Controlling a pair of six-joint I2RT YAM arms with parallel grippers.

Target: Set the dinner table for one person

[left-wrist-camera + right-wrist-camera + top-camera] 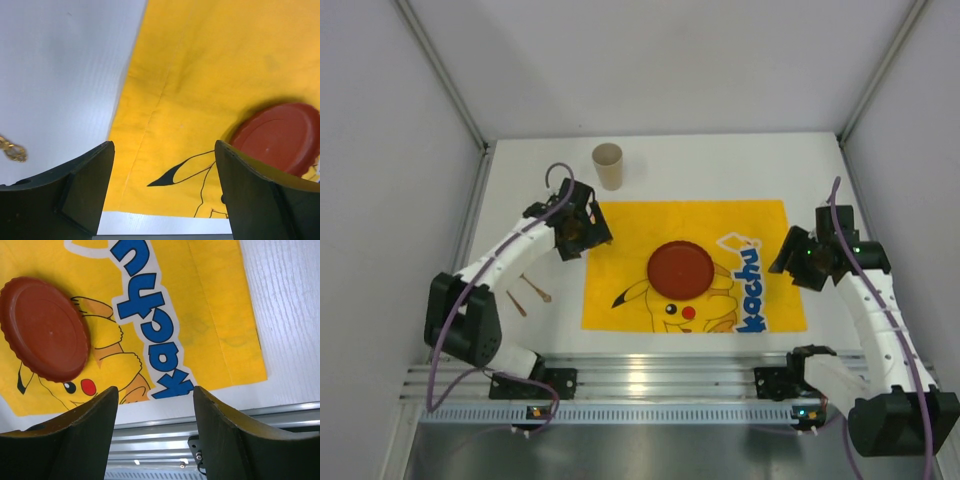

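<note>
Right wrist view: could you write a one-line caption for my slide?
Open right gripper hovers over the yellow Pikachu cloth bearing a red plate.

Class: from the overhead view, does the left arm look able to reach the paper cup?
Probably yes: the left hand is open and empty by the cloth's far corner, with only bare table between it and the cup.

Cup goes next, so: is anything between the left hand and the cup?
Nothing visible does: the open left hand hangs over the cloth at its left edge, with only bare table up to the cup.
</note>
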